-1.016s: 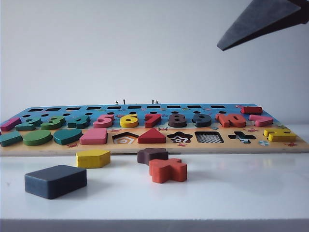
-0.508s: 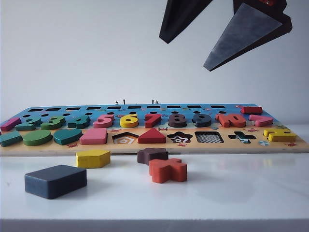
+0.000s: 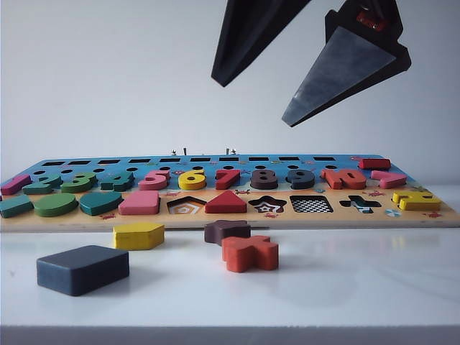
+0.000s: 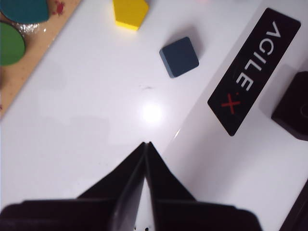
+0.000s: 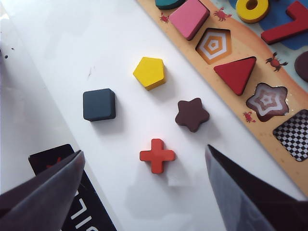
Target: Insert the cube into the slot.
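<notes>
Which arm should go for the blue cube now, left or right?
Right, probably. The right gripper hangs above the loose pieces with jaws wide open and the cube in view. The left gripper also sees the cube, but its jaws are shut.

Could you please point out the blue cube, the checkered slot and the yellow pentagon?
Blue cube (image 5: 99, 104), right wrist view, middle of its top face.
Checkered slot (image 3: 311, 204), exterior view, its floor.
Yellow pentagon (image 5: 149, 71), right wrist view, top face.
</notes>
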You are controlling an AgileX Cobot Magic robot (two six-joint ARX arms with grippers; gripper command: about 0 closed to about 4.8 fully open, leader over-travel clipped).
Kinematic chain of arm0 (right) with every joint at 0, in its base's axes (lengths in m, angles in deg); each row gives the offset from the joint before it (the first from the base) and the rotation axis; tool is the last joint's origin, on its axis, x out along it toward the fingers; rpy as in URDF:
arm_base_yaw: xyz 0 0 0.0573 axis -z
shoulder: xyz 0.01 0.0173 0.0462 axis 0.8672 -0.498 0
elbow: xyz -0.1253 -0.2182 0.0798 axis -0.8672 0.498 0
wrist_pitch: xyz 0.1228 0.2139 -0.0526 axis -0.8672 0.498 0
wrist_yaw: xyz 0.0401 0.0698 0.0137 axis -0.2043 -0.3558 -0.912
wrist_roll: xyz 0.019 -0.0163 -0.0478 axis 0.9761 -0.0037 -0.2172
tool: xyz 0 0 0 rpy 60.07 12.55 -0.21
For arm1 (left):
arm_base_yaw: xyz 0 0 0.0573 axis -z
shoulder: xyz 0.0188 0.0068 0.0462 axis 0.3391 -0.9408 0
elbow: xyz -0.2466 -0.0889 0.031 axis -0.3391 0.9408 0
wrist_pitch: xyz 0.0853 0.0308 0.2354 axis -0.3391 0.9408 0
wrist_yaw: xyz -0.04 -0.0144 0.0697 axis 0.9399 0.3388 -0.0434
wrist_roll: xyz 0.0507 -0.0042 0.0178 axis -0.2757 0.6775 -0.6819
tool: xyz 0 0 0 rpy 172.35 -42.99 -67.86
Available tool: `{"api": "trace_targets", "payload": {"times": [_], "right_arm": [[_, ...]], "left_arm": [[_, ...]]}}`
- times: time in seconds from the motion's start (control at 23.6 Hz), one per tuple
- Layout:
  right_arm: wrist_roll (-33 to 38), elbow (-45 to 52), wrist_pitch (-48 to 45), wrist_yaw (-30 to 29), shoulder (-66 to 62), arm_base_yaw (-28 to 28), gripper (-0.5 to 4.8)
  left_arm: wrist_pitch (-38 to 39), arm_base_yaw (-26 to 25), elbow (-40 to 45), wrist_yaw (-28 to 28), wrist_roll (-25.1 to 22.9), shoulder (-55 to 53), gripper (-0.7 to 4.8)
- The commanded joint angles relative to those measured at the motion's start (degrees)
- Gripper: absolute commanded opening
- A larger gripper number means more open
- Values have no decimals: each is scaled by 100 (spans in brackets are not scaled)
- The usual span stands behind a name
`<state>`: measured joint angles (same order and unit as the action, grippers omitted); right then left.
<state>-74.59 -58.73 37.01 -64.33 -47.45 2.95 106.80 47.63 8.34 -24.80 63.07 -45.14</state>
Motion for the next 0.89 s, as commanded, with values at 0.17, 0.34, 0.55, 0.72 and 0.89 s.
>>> {"api": "trace_targets", "payload": {"times": [0.17, 0.34, 0.55, 0.72, 0.89], "right_arm": [[-697, -20, -122, -365, -330, -306, 479], [-946, -17, -413, -317, -522, -573, 479], [-520, -22, -973, 35, -876, -717, 479], [-313, -20, -1086, 59, -1178, -898, 474], [-273, -20, -1364, 105, -1346, -1119, 470]], "left_arm": [[-1102, -2, -133, 192, 170, -273, 17], [-1191, -2, -133, 444, 173, -420, 17], [-1191, -2, -133, 824, 168, -433, 17], [-1141, -2, -133, 1080, 170, -433, 17], [-1126, -2, -133, 1200, 170, -435, 17]]}}
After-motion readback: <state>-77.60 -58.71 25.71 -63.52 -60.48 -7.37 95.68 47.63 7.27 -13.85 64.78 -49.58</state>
